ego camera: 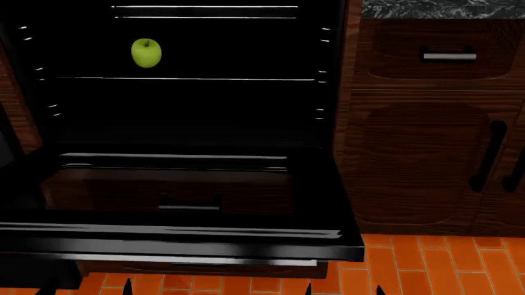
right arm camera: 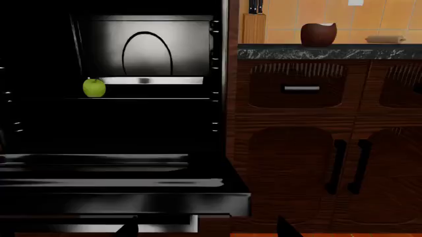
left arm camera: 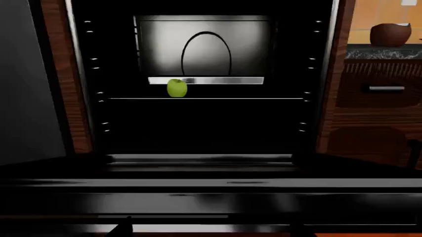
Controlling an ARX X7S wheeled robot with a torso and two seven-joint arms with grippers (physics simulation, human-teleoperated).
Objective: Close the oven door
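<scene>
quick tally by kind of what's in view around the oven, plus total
green apple: 1
oven door, open: 1
wire oven racks: 2
brown bowl: 1
knife block: 1
rolling pin: 1
silver drawer handles: 2
Total: 9

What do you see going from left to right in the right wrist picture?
Apple → oven door → knife block → drawer handle → brown bowl → black cabinet handles → rolling pin.
</scene>
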